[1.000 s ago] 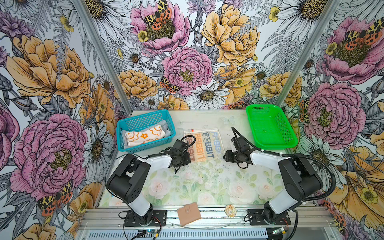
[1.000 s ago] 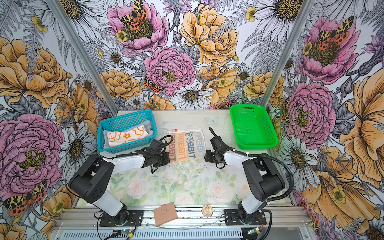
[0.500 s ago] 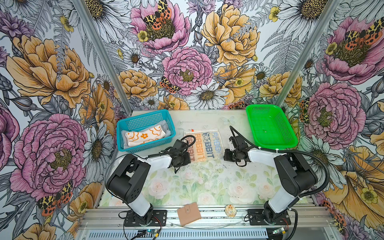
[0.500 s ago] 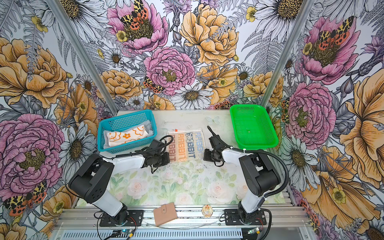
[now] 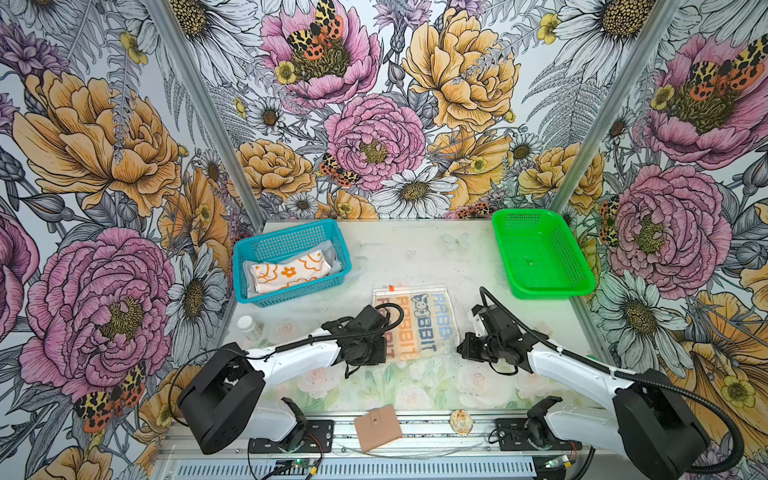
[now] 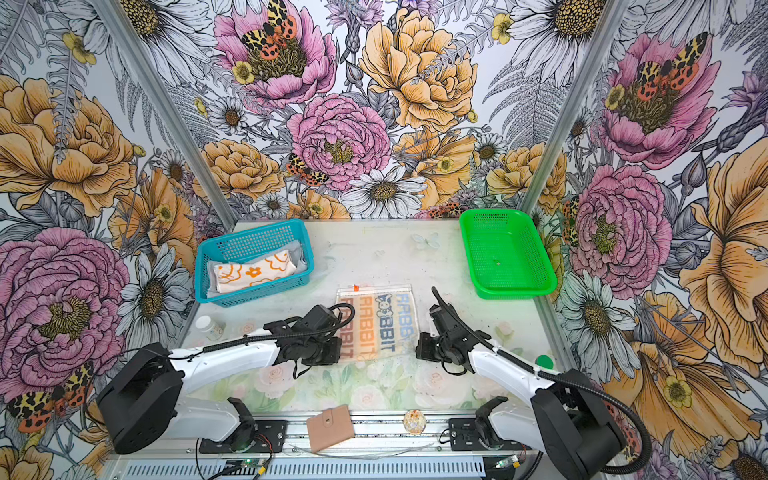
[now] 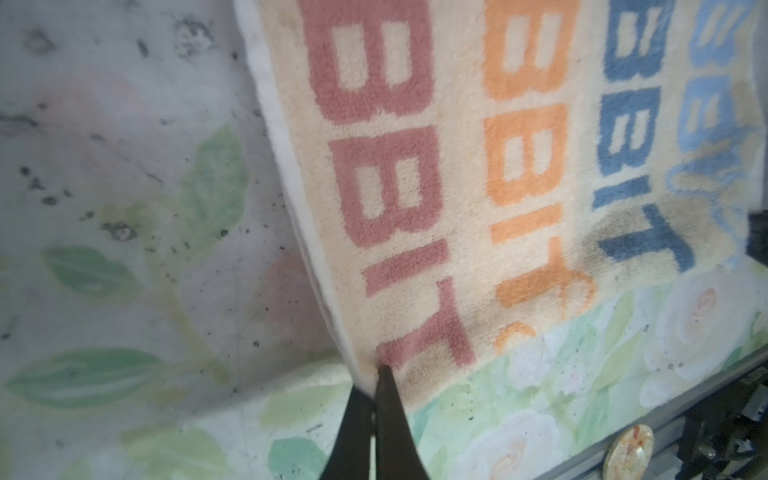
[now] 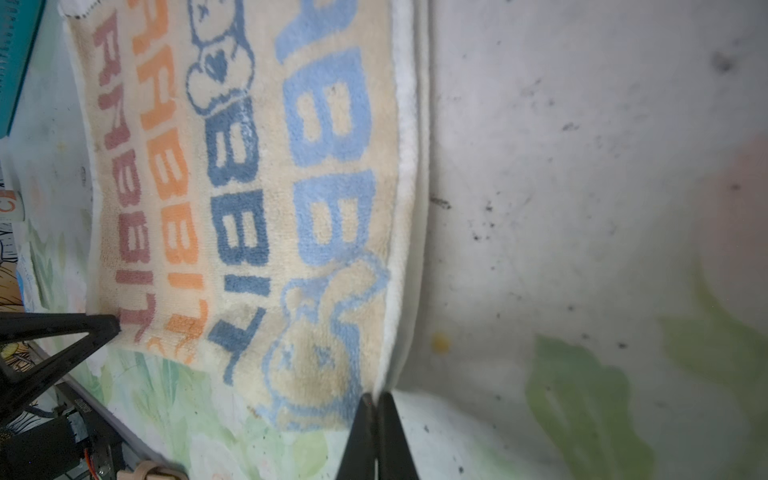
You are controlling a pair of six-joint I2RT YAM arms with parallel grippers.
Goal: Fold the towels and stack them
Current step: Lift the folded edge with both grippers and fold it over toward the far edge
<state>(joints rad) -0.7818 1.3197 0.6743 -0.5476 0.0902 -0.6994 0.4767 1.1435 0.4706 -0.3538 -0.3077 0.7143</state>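
- The right arm (image 5: 573,370) has shifted a little toward the near side, beside the lettered towel (image 5: 415,320). The right jaws were open a moment ago. Now they have snapped shut on the towel's near right corner.
- The left jaws have moved toward the near edge of the table, with the towel. They are still pinched tight on the near left corner.
- So both near corners are held now. I think the fold can start: lift the near edge and carry it over to the far edge.
- The lettered towel lies spread out in the middle of the table (image 5: 415,249). It sits between the blue basket (image 5: 291,293) at the far left and the green basket (image 5: 552,293) at the far right, and it touches neither.
- The towel is beige with a white edge. It says RABBIT in rows of dusty red, orange, dark blue and light blue, with little bunny drawings. A small orange tag sticks out at the far edge.
- There are some grey smudges close to the near edge.
- The two pinched corners look a tiny bit lifted. The rest lies flat.
- The flower towel (image 5: 291,272) lies in the blue basket on top of the grey towel (image 5: 337,259).
- The green basket has no towel in it, so I think most of the job is still to do.
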